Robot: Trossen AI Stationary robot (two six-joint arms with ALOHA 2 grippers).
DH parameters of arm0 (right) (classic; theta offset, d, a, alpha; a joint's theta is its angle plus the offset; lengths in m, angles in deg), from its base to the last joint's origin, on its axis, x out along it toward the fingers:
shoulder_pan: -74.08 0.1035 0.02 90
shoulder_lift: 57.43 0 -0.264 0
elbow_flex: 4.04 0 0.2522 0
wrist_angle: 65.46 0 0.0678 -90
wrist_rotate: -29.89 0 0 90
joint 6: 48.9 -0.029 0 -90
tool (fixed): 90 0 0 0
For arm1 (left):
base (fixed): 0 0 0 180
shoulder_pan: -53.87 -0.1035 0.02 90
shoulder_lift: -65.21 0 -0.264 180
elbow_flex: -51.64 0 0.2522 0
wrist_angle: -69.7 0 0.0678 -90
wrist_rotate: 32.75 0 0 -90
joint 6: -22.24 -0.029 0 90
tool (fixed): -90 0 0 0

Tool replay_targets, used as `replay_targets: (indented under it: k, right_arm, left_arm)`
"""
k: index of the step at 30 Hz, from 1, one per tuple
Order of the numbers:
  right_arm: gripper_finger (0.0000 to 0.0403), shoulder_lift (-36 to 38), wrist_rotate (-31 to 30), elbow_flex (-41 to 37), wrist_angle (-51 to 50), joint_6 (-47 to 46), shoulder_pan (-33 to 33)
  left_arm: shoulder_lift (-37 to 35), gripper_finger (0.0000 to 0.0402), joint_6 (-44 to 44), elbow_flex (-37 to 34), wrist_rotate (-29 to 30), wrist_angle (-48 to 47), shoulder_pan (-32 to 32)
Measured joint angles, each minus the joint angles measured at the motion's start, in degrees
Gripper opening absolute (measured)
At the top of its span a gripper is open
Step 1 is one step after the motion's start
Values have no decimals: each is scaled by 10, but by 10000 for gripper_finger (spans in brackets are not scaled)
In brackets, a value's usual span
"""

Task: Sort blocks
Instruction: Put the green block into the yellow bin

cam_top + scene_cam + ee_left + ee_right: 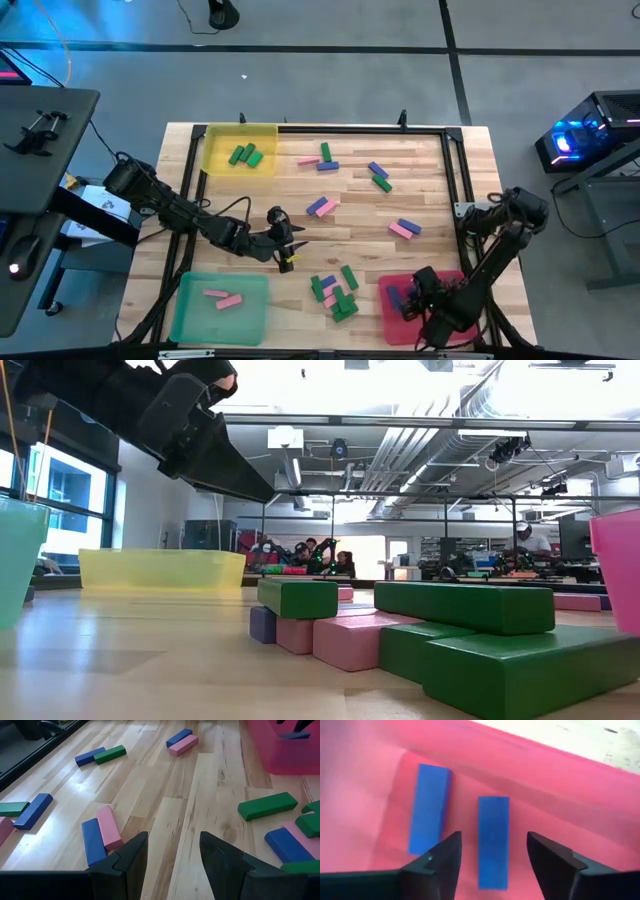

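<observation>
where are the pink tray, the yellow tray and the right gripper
pink tray [530, 755], right wrist view, on its inner wall.
yellow tray [262, 135], high view, on its bare corner.
right gripper [492, 865], right wrist view, midway between its open fingertips, over a blue block [493, 827], on its top face.

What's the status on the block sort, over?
Right tool open over pink-red tray, two blue blocks lying inside, none held. Left tool open, empty, mid-table beside blue-pink pair. Mixed pile unsorted; nothing blocking.

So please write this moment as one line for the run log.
right gripper: open over two blue blocks in pink-red tray | left gripper: open, empty, above table | pile of blocks unsorted
</observation>
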Motion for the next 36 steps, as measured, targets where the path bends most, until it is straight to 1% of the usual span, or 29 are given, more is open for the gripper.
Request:
replay_targets:
  k: [6,10,12,15,17,19,21,22,24,25,26,27,30,33,36]
  right_arm:
    - [219,54,-41,0,1,48,0]
    - [220,84,-68,1,24,109,0]
    - [220,94,-93,1,43,153,0]
    - [220,101,-146,1,89,235,-5]
    - [220,101,-180,1,133,298,-15]
    - [220,101,-202,1,181,368,-27]
    - [220,101,-216,1,235,447,-42]
    - [220,101,-218,1,258,487,-51]
    - [220,101,-218,1,301,567,-66]
    - [220,101,-216,1,317,601,-74]
    - [220,101,-213,1,329,629,-80]
    - [220,101,-210,1,337,652,-87]
    - [220,101,-208,1,342,683,-103]
    - [220,100,-206,1,334,682,-115]
    - [220,100,-198,1,333,682,-121]
  left_arm:
    - [0,165,0,0,0,0,0]
    - [0,165,0,0,0,7,0]
    - [0,165,-2,0,0,15,0]
    - [0,165,-15,0,-1,26,0]
    - [0,165,-28,0,-9,30,0]
    - [0,165,-50,0,-26,33,0]
    - [0,165,-96,0,-61,35,0]
    - [0,165,-133,0,-91,38,-1]
    - [0,165,-213,0,-182,47,-7]
    - [0,165,-250,2,-239,48,-11]
    - [0,165,-273,4,-284,47,-16]
    - [0,165,-281,9,-312,45,-20]
    - [-1,165,-276,35,-345,16,-35]
    - [3,165,-304,58,-409,-36,-48]
    - [19,169,-328,80,-483,-55,-58]
